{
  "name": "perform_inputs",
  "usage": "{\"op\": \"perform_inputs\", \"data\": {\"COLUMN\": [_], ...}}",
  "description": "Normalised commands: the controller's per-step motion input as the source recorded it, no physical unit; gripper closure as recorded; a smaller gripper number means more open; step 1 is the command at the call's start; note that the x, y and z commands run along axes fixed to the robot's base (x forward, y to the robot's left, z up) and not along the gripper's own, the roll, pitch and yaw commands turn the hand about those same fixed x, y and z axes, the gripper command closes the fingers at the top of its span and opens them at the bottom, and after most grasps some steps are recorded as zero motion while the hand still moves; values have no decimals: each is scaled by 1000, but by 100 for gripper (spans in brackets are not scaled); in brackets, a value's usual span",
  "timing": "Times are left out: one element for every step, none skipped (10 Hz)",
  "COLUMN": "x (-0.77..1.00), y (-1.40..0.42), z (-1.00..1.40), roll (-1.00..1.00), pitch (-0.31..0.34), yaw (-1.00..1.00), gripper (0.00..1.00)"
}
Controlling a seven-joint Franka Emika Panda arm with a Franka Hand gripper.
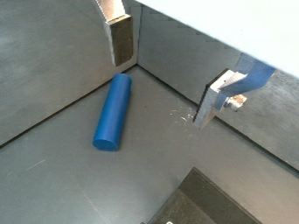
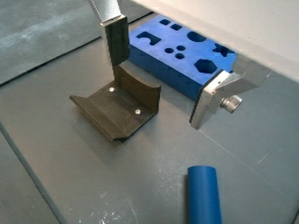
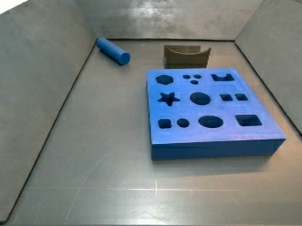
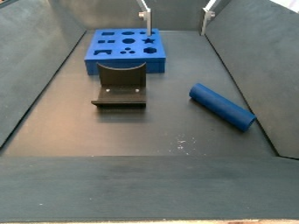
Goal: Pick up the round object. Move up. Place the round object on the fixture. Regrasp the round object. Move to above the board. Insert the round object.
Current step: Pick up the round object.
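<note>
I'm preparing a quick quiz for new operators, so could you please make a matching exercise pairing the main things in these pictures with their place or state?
Things:
1. round object
2. fixture
3. board
4. tool

States:
A. open, raised off the floor, holding nothing
B. lying flat on the floor
C. blue slab with cut-out holes
D. dark, notch empty, next to the slab

Pairs: 1-B, 2-D, 3-C, 4-A

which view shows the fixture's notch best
A wrist view: the fixture is close, its U-shaped notch seen from above, below the open gripper. In the side views it shows smaller, or half hidden behind the board. The remaining wrist view misses it.
</note>
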Motion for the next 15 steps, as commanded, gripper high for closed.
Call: {"op": "perform_inputs", "data": {"x": [0,0,0,-266,-320,-291,-346,-89,0,-89,-371,-103,-66,-171,-40], "y": [0,23,186,254,174,71,0,-206,-251,-226,331,740,871,829,177], "z": [0,0,-700,-903,-943,-966,-1000,-909,-854,-960,-1000,-1000,-1000,-1000,-949], "roll": [-17,0,113,163,127,100,76,121,127,139,63,33,47,20,0], "pitch": [0,0,-66,-174,-164,-150,-84,27,49,43,-120,-41,-16,0,0], "yaw": [0,0,349,737,786,886,909,911,951,900,546,197,60,29,97], "gripper": [0,0,0,0,0,0,0,0,0,0,0,0,0,0,0]}}
